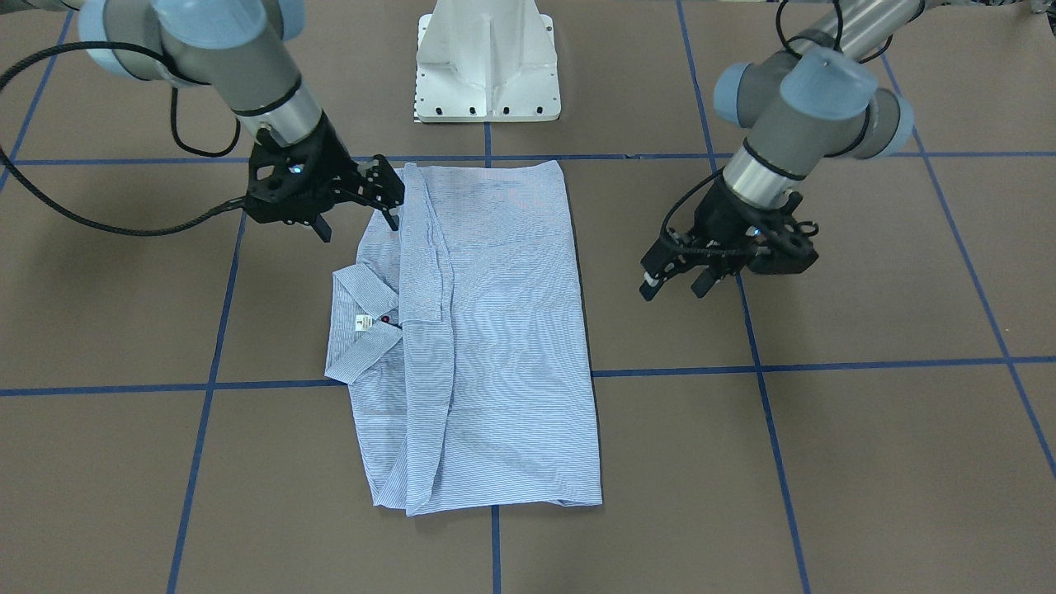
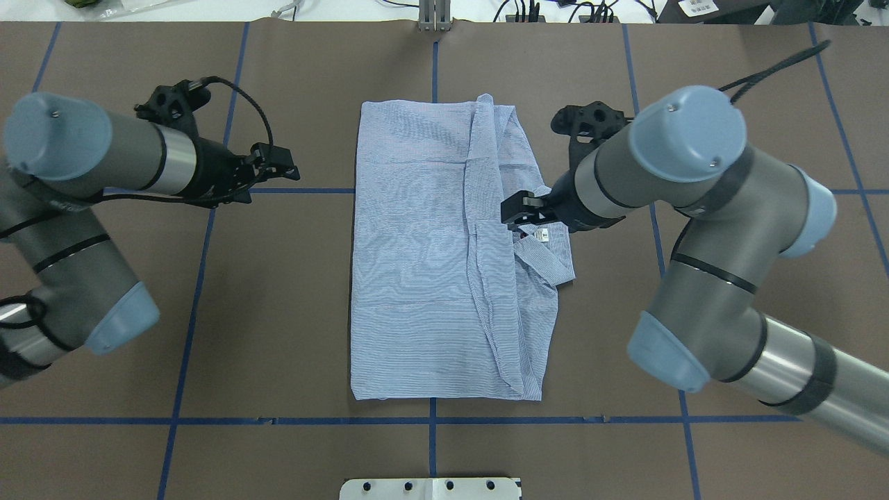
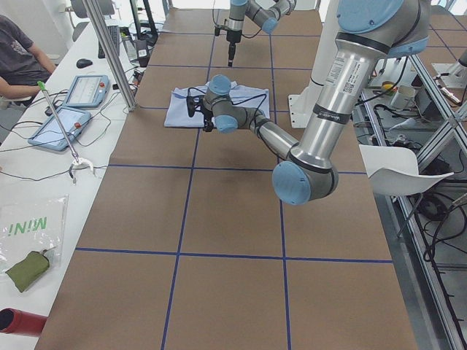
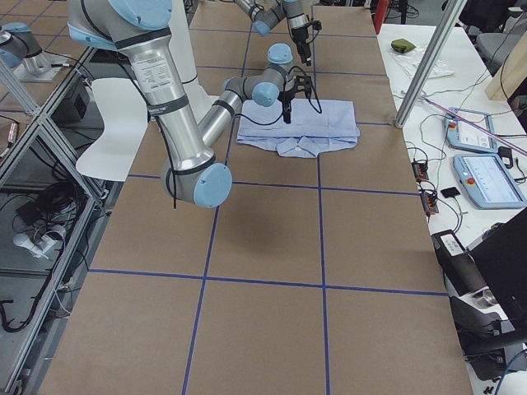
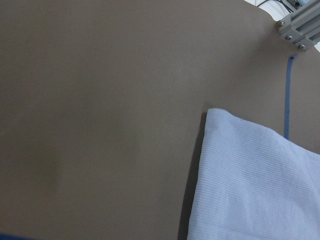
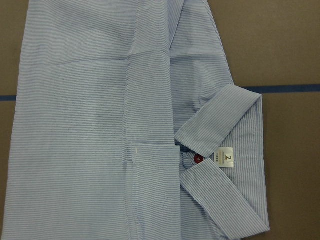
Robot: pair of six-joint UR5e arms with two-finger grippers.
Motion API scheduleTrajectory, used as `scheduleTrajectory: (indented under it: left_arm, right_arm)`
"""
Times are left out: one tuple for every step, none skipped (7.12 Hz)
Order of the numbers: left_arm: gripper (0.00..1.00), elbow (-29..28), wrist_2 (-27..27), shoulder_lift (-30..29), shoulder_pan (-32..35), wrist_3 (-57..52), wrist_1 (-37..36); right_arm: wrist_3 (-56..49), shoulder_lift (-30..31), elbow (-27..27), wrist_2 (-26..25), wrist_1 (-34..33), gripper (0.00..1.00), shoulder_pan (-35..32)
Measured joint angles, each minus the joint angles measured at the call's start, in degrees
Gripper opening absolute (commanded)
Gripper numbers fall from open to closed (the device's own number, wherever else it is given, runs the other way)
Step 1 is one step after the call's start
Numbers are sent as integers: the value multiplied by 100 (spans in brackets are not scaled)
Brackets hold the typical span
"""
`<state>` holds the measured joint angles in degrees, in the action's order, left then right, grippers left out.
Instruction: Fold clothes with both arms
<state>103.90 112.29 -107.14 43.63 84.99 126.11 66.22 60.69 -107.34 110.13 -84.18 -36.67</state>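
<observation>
The light blue-and-white striped shirt (image 1: 495,330) lies folded into a long rectangle at the table's middle (image 2: 417,264). Its collar (image 1: 355,330) with a red button (image 6: 198,158) and a white label sticks out on my right arm's side. My right gripper (image 1: 360,231) is open and empty, hovering at the shirt's edge near the collar (image 2: 515,221). My left gripper (image 1: 672,291) is open and empty over bare table, apart from the shirt's other long edge (image 2: 286,167). The left wrist view shows one shirt corner (image 5: 260,190).
The white pedestal base (image 1: 487,66) stands at the robot's side of the table. Blue tape lines (image 1: 214,330) grid the brown table. An aluminium post (image 2: 434,17) stands at the far edge. Tablets (image 3: 73,109) and an operator (image 3: 18,58) are beside the table.
</observation>
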Motion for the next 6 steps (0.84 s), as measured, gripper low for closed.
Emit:
scheduleTrajectory:
  left_arm:
    - [100,429,108,309,-25,19,-35]
    - [100,612,152,443,-61,34,-46]
    - [100,668,165,493,-101,41,-48]
    - [100,686,172,510,-123,43,-46]
    - [100,686,176,515,-136,44,-44]
    - [100,677,173,515,-170,44,-40]
  right_arm:
    - [-88,-398,471,-219,-130,100,110]
    - [-165,-798,996,-460,-178,100,218]
    - [-263,-1168,1512,-673,-198,100,305]
    - [-410,-1466,2000,-831,-205,100,356]
    - [-559,-1740,2449,-944,-210,100,382]
    - [-641,-1953,2821,-1029,-214,100,408]
